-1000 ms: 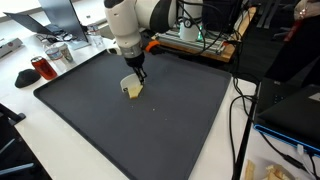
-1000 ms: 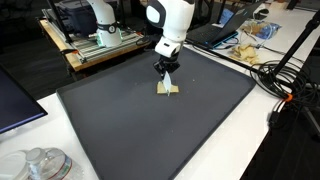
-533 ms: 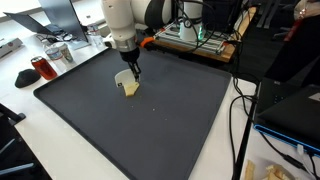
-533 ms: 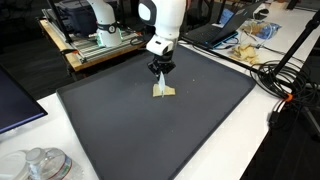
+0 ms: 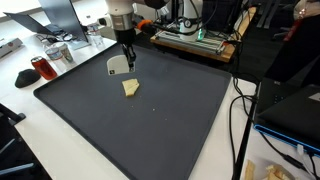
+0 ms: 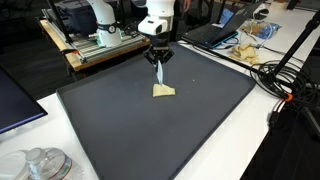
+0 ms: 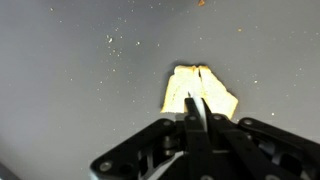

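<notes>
In an exterior view the gripper (image 5: 128,60) hangs above the black mat (image 5: 160,120), jaws closed on 1 edge of a thin pale card (image 5: 117,67). The yellow wedge (image 5: 131,88) lies on the mat below, apart from it. In an exterior view the pale card (image 6: 158,76) dangles edge-on. In the wrist view the fingers (image 7: 205,118) meet over the yellow wedge (image 7: 222,98). With so slim a hold, a jolt could likely swing the card loose.

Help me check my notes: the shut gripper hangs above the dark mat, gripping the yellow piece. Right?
Not quite. The gripper is shut on a thin pale sheet, not the yellow piece, which lies apart from it on the dark mat. Both exterior views show this. The rest stands.
</notes>
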